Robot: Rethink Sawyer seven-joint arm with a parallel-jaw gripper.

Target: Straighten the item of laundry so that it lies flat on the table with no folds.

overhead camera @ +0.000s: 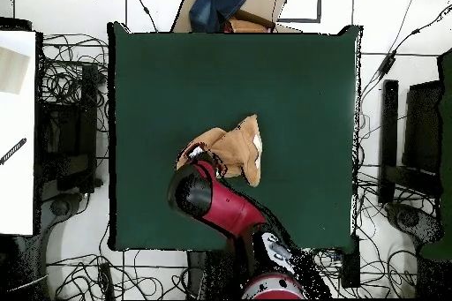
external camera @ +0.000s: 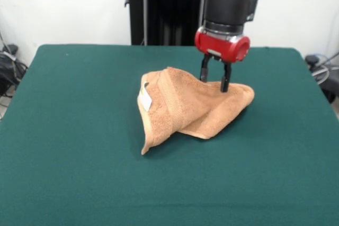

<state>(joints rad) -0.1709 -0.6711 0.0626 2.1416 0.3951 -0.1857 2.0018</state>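
Hand [external camera: 216,82] of mine, fingers apart, presses into the crumpled towel [external camera: 185,110] at its two-o'clock corner mid-worktop [external camera: 69,130]; pinching several layers, I judge, would drag the folds instead of opening them.

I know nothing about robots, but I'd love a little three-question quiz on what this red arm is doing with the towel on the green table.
1. True or false: the towel lies flat with no folds.
2. Where is the gripper relative to the towel? A) far off at a table corner B) right at the towel's raised top C) under the table
3. What small pale thing shows on the towel's side in the front view?

Key:
1. False; it is bunched and folded over itself.
2. B; its two dark fingers stand apart, reaching down to the cloth.
3. A white label.
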